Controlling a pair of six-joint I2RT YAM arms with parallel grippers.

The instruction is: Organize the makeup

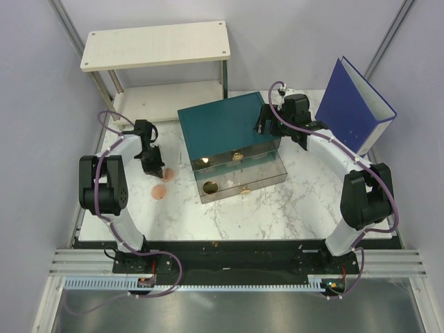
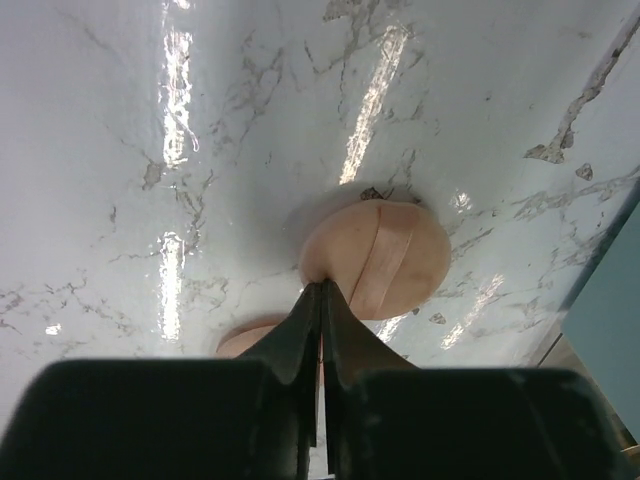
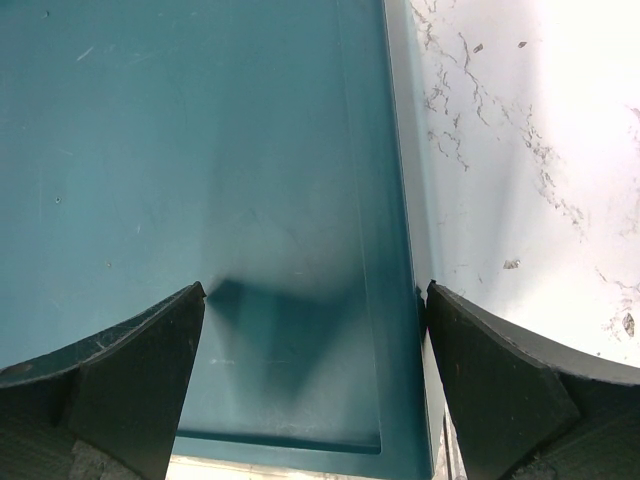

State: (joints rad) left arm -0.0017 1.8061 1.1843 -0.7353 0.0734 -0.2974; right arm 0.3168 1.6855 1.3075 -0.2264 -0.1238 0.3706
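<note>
the left gripper (image 2: 322,288) filled the bottom of its wrist view, fingers pressed together with nothing visible between them, tips at the near edge of one peach-pink disc (image 2: 378,255) on the marble table (image 2: 150,120), with a second disc (image 2: 248,338) half hidden beneath. the top view also showed both discs lying near each other, left of the teal drawer box (image 1: 222,125) with its two drawers (image 1: 239,177) pulled out. the right gripper (image 3: 315,300) hovered over the box's top edge, jaws wide apart, holding nothing.
</note>
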